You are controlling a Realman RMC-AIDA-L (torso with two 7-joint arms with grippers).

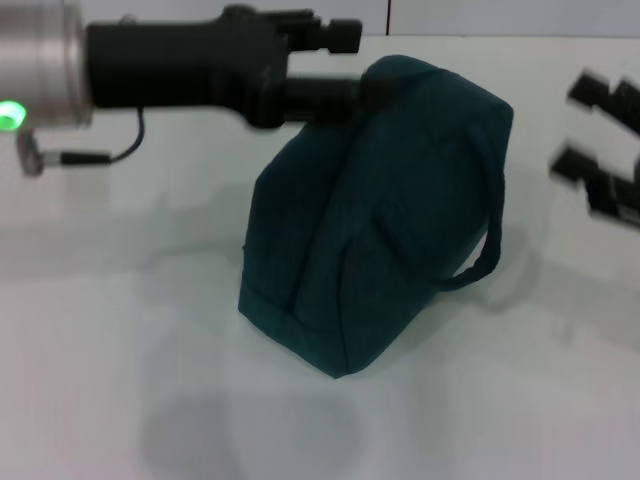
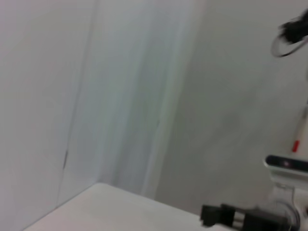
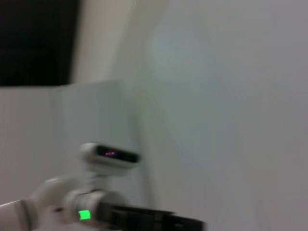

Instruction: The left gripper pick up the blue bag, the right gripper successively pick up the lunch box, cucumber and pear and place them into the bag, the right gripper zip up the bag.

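Note:
The blue bag (image 1: 390,210) stands tilted at the middle of the white table, closed, with one loop handle (image 1: 480,265) hanging on its right side. My left gripper (image 1: 345,92) reaches in from the left at the bag's top left corner and is opening there. Behind it show the silver wrist and its green light (image 1: 10,113). My right gripper (image 1: 590,135) is at the right edge, clear of the bag, its two black fingers spread open and empty. The lunch box, cucumber and pear are out of view.
The white table (image 1: 120,330) spreads around the bag and meets a white wall at the back. The left wrist view shows the wall and the right arm's wrist camera (image 2: 286,163). The right wrist view shows the left arm's wrist camera and green light (image 3: 84,214).

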